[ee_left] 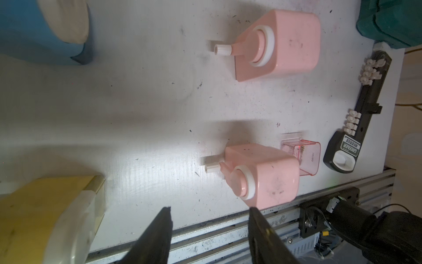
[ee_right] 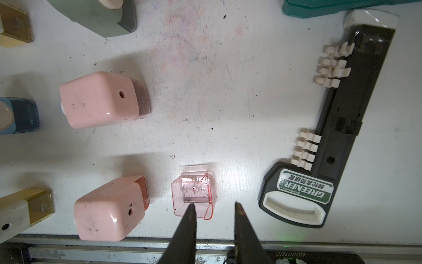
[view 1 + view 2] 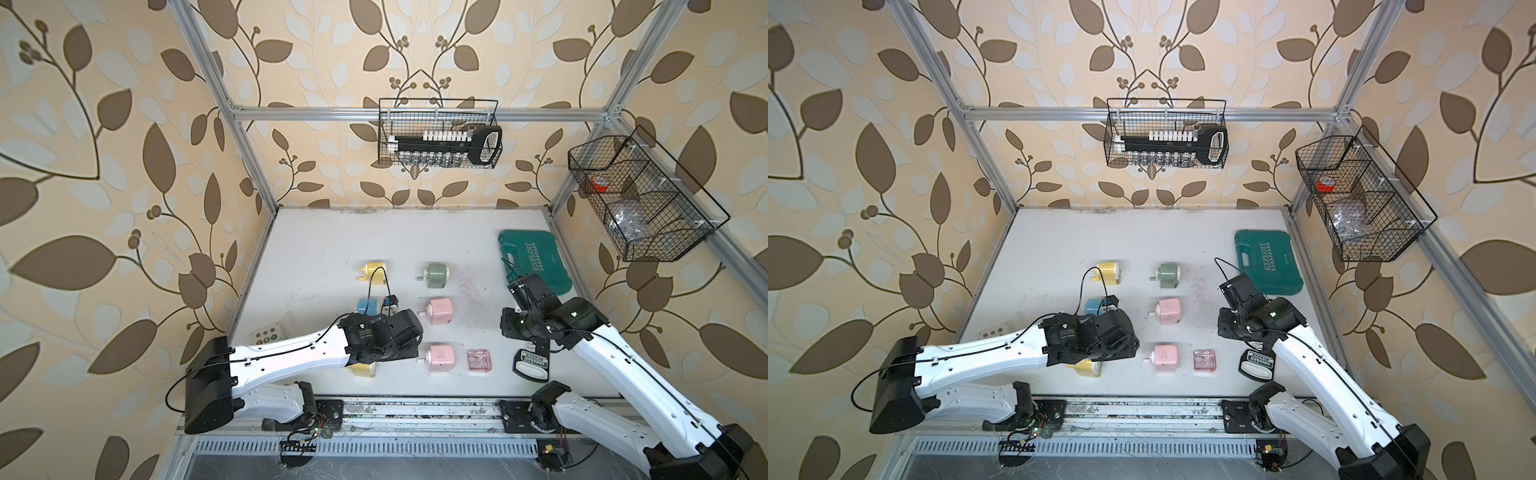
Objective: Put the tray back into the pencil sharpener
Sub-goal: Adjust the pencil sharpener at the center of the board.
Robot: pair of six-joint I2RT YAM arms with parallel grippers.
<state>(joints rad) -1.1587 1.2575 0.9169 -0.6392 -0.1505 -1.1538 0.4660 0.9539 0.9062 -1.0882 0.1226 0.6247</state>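
The tray [image 2: 194, 196] is small, clear pink plastic, and lies open side up on the white table near the front edge, also in both top views [image 3: 480, 361] [image 3: 1204, 360]. Just to its left stands the pink pencil sharpener [image 3: 441, 356] [image 2: 109, 212], whose empty slot faces the tray. My right gripper [image 2: 214, 204] hangs open above the tray's right side. One fingertip [image 2: 191, 206] overlaps the tray and nothing is held. My left gripper [image 1: 210, 209] is open and empty, hovering left of the same sharpener [image 1: 262, 173], with the tray [image 1: 303, 157] to the right of it.
A second pink sharpener [image 3: 440, 311], a green one [image 3: 436, 274], a yellow one [image 3: 374, 272] and a blue one [image 3: 368, 306] stand farther back. Another yellow one [image 3: 363, 369] sits under my left arm. A black socket holder [image 3: 534, 365] lies right of the tray, below a green tool case [image 3: 534, 262].
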